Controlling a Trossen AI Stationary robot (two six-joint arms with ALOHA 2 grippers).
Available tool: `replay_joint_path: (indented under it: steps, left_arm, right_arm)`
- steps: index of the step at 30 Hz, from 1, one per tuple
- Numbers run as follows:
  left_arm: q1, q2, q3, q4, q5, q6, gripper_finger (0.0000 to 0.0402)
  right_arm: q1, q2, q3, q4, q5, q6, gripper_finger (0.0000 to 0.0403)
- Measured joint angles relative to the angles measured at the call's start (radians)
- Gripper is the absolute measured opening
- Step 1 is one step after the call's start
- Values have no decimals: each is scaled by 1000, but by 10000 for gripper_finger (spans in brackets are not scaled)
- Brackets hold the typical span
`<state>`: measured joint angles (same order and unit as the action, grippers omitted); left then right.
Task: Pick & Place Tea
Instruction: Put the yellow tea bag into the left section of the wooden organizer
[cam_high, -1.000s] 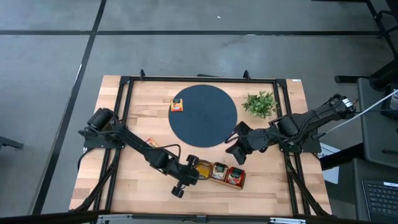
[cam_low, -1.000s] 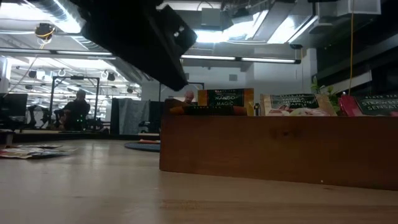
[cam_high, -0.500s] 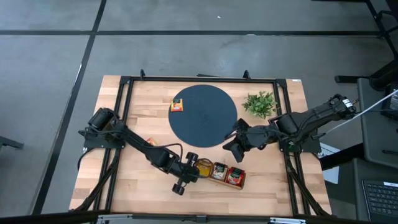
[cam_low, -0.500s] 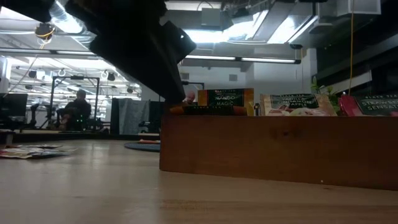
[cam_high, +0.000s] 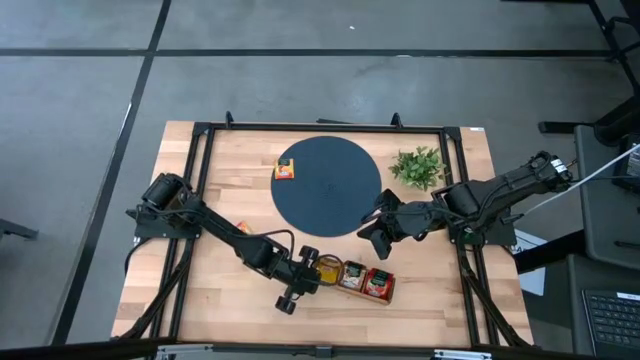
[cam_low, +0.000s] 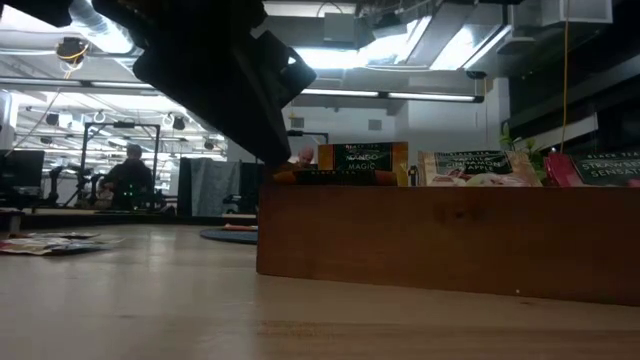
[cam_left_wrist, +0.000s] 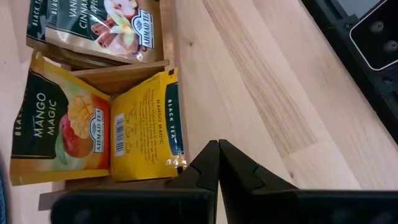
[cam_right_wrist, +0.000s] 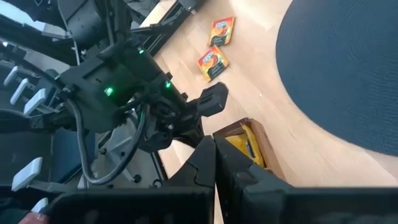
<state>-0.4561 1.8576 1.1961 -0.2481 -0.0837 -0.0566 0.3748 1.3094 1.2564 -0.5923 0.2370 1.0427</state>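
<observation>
A long wooden tray lies near the table's front edge with tea packets standing in its compartments: yellow mango ones at its left end, others and red ones further right. My left gripper is shut at the tray's left end, beside a yellow packet that shows its back. My right gripper, also shut and holding nothing, hangs above the table between the tray and the black round mat. One packet lies on the mat's left edge. My left gripper's shut fingers stand slanting down right beside the lower corner of the yellow packet at the tray's left end. I cannot tell whether they touch it. Nothing is between the fingers.
Two orange packets lie loose on the table near my left arm. A small green plant stands at the back right, beside the mat. Bare wood lies in front of the tray and at the table's left.
My right gripper has turned a little, its tip swinging away from the tray toward the black mat. In the low view my left gripper has dipped slightly at the tray's left end. Both stay shut, and no packet has moved.
</observation>
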Motion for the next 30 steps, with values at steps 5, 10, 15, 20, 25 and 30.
replay_joint_path:
  steps: [5, 10, 15, 20, 25, 30]
  left_arm:
    - [0, 0, 0, -8, 0, 0, 3]
    - [0, 0, 0, -18, -2, -11, 3]
    - [5, 11, 0, -17, -9, -17, 3]
    - [9, 49, 0, -7, 9, -42, 3]
    - [-2, 50, 0, -10, -54, -61, 3]
    - [-8, 50, 0, -6, -75, -61, 3]
  right_arm:
    - [0, 0, 0, 0, 24, 0, 5]
    - [0, 0, 0, 0, 25, 0, 5]
    - [0, 0, 0, 0, 41, 0, 5]
    - [0, 0, 0, 4, 42, 0, 5]
    - [0, 0, 0, 5, 45, -3, 5]
    - [0, 0, 0, 4, 57, -4, 5]
